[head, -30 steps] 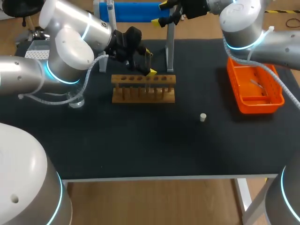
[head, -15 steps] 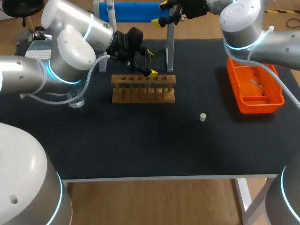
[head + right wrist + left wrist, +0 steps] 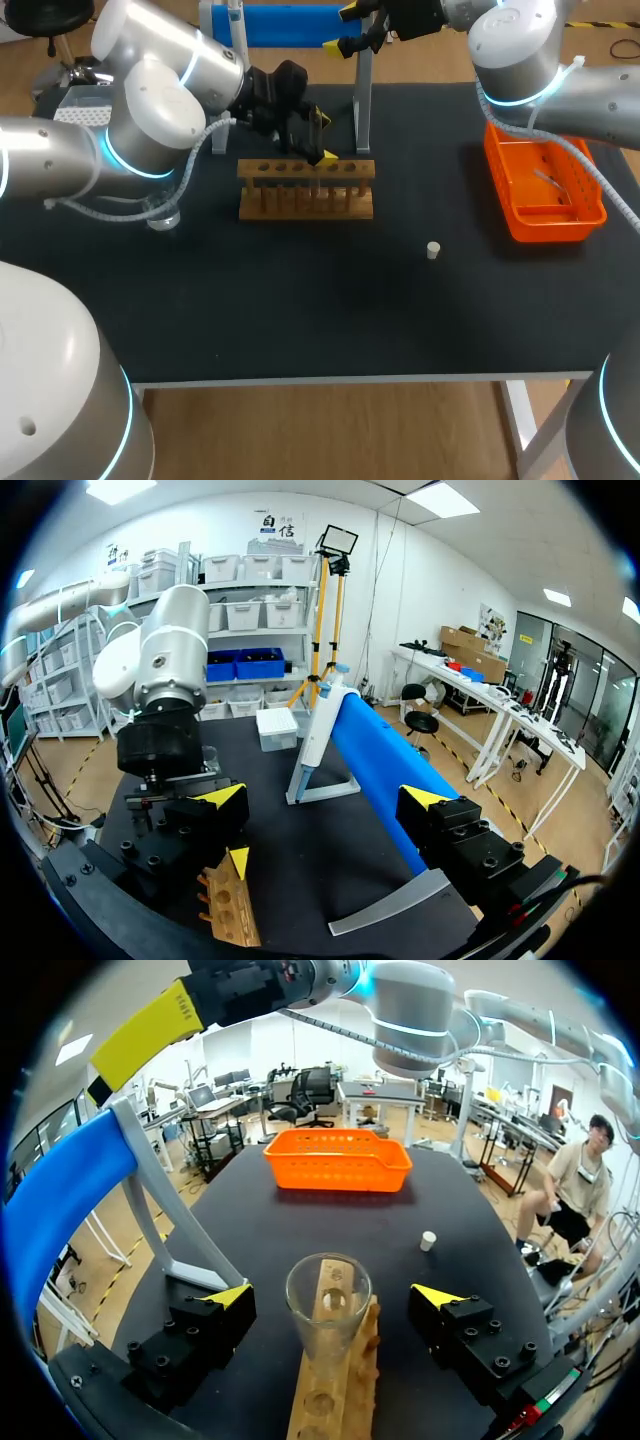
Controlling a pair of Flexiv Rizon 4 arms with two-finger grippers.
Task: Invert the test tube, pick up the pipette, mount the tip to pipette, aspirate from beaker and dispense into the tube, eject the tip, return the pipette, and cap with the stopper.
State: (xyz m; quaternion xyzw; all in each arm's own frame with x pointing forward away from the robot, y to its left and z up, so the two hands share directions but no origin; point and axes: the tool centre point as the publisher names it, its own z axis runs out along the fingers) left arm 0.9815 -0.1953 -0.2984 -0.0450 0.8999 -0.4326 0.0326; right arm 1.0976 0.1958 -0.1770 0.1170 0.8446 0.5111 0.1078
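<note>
in the head view, your left gripper point(image 3: 321, 133) is hovering over the wooden rack point(image 3: 306, 187), which is sitting near the table's back edge, about midway along it. your right gripper point(image 3: 345, 28) is hanging past the back edge beside the blue stand point(image 3: 290, 22). the stopper point(image 3: 433, 250) is lying alone, right of the table's middle. the orange basket point(image 3: 498, 175) is sitting along the right edge.

in the left wrist view, the left gripper's fingers are standing wide apart. the test tube point(image 3: 328, 1300) is rising from the rack between them, touching neither, with its open mouth showing.

in the right wrist view, the right gripper is gaping wide and holding nothing. the pipette point(image 3: 318, 725) is hanging on the stand's far post, well ahead of the fingers.
</note>
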